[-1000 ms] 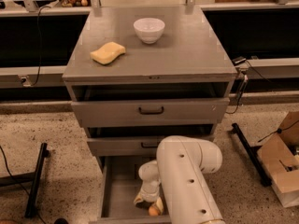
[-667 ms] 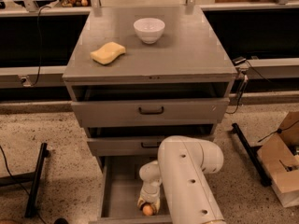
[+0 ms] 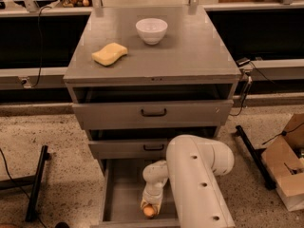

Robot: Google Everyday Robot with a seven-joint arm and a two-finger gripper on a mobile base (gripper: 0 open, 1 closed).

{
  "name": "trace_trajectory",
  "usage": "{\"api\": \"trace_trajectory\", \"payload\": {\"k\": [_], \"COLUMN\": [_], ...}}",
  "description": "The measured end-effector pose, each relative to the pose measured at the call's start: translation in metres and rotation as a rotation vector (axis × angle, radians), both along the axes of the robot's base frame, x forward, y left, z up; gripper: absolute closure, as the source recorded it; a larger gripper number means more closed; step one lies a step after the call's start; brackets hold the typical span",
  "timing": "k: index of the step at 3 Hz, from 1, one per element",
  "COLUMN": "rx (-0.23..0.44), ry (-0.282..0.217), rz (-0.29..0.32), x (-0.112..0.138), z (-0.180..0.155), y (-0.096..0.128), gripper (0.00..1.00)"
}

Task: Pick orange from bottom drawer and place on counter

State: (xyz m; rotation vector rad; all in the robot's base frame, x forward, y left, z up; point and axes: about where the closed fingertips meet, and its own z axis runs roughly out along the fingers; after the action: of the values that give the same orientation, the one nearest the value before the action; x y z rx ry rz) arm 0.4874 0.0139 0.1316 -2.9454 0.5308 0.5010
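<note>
Small orange (image 3: 150, 211) in open bottom drawer (image 3: 121, 194) (at pincer (image 3: 150, 207) tip)

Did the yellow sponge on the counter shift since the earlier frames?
No. The sponge keeps its spot left of the white bowl on the counter; the gripper is down in the bottom drawer, at the orange.

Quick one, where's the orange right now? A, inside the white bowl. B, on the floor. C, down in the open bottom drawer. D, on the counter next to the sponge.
C: the orange sits in the open bottom drawer, at the tip of the gripper, while the counter carries the white bowl and the yellow sponge.
</note>
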Motion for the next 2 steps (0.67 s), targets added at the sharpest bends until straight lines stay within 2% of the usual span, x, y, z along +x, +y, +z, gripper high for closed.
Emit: {"api": "trace_trajectory", "payload": {"k": [1,2], "rx": [0.070,0.162], "ry": [-0.083,-0.213], "rz": [-0.023,-0.017], "x": [0.011,0.018], "z": [0.038,0.093], "y": [-0.002,-0.019], "gripper": [1.00,1.00]}}
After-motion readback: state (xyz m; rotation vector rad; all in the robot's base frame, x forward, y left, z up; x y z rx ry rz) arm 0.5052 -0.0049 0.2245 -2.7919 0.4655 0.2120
